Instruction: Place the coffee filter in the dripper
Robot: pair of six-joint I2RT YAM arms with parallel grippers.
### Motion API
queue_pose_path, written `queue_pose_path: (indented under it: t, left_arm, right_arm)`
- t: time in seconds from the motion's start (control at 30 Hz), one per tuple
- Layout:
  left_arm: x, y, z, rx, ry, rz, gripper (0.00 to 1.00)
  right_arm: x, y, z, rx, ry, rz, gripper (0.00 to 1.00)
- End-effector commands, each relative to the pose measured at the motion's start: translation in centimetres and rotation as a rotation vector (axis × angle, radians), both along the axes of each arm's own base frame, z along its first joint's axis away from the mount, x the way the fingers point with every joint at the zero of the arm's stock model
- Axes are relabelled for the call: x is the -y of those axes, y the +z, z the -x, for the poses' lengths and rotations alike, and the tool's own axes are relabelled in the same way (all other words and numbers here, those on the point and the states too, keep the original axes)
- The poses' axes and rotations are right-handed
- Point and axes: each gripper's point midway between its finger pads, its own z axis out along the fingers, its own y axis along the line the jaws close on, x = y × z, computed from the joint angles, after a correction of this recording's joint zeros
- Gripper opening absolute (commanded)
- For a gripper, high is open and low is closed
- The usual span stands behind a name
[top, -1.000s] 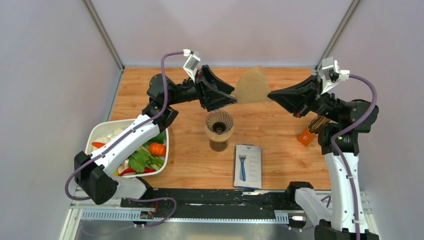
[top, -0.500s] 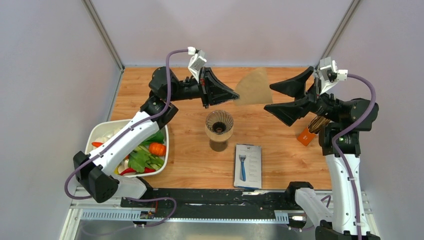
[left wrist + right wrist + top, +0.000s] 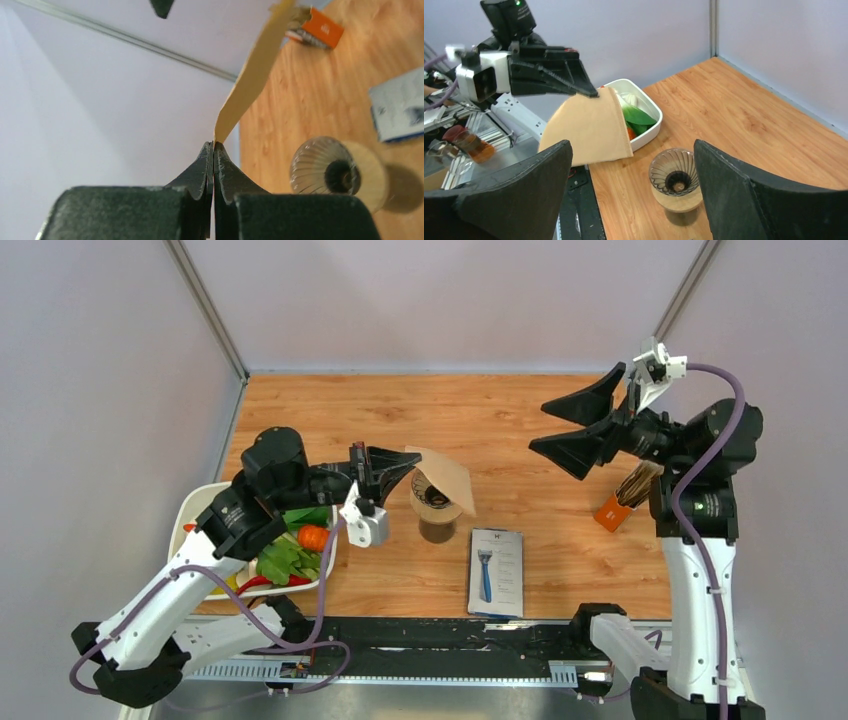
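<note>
The coffee filter [image 3: 447, 480], a flat light-tan paper fan, hangs tilted in the air over the dripper [image 3: 430, 502] and hides part of its rim in the top view. My left gripper [image 3: 410, 456] is shut on one corner of the filter [image 3: 255, 65], reaching in from the left. The dripper [image 3: 674, 175] stands upright on the wooden table with nothing inside its ribbed cone. My right gripper [image 3: 540, 426] hovers open at the back right, well apart from the filter [image 3: 589, 130], and nothing sits between its fingers [image 3: 724, 190].
A white tray [image 3: 205, 502] of vegetables sits at the near left, under the left arm. A booklet picturing a razor [image 3: 496, 570] lies in front of the dripper. An orange holder with sticks [image 3: 618, 504] stands beneath the right arm. Walls close off the back and sides.
My right gripper opened and let go of the filter, then stayed about where it was. My left gripper shut on the filter and swung it forward from the back, over the dripper.
</note>
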Motion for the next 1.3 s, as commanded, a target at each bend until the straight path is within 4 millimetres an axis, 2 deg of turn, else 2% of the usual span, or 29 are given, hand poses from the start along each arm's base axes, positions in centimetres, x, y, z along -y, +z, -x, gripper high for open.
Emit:
queue_pose_path:
  t: [0.0, 0.07, 0.1, 0.13, 0.17, 0.2, 0.23, 0.27, 0.37, 0.57, 0.73, 0.93, 1.13, 1.27]
  left_arm:
    - [-0.1, -3.5, -2.1, 0.372, 0.018, -0.305, 0.00]
    - [-0.1, -3.4, -2.2, 0.463, 0.021, -0.323, 0.00]
    - [0.0, -4.2, -2.3, 0.510, 0.013, -0.348, 0.00]
    - [0.0, -3.3, -2.1, 0.575, 0.019, -0.319, 0.00]
    - [0.3, -4.3, -2.0, 0.631, -0.002, -0.336, 0.00]
    - [0.2, -3.3, -1.6, 0.700, 0.000, -0.304, 0.00]
    - [0.6, -4.2, -1.1, 0.767, -0.041, -0.311, 0.00]
    - [0.5, -3.4, -0.5, 0.827, -0.046, -0.280, 0.00]
    - [1.1, -4.3, 2.0, 1.005, -0.168, -0.246, 0.00]
    - [1.6, -3.4, 6.2, 1.228, -0.312, -0.158, 0.00]
    - [1.8, -2.8, 8.5, 1.314, -0.381, -0.106, 0.00]
    - [2.0, -4.1, 9.6, 1.376, -0.437, -0.078, 0.00]
    - [2.1, -4.6, 10.4, 1.396, -0.471, -0.048, 0.00]
    - [2.1, -4.3, 10.4, 1.419, -0.460, -0.037, 0.00]
  right_arm:
    - [0.5, 0.0, -2.3, 0.060, -0.131, 0.088, 0.93]
    - [0.3, -0.8, -2.8, 0.047, -0.150, 0.119, 0.92]
    - [0.2, -1.5, -3.1, 0.024, -0.155, 0.133, 0.93]
    - [0.1, -2.3, -3.3, -0.006, -0.145, 0.146, 0.94]
    - [-0.2, -3.2, -3.3, -0.038, -0.121, 0.153, 0.96]
    - [-0.6, -4.0, -3.0, -0.059, -0.078, 0.156, 0.98]
    - [-1.4, -4.4, -2.1, -0.058, -0.007, 0.159, 0.99]
    - [-1.7, -4.8, -1.9, -0.051, 0.017, 0.167, 1.00]
    - [-3.5, -6.0, -0.5, -0.007, 0.139, 0.202, 1.00]
    - [-7.0, -7.6, 2.2, 0.025, 0.311, 0.271, 1.00]
    - [-8.7, -9.0, 4.7, 0.047, 0.398, 0.316, 1.00]
    - [-9.8, -10.9, 6.2, 0.049, 0.456, 0.377, 0.95]
    - [-10.3, -11.9, 6.8, -0.007, 0.502, 0.375, 0.77]
    - [-10.2, -12.9, 7.4, -0.075, 0.528, 0.369, 0.73]
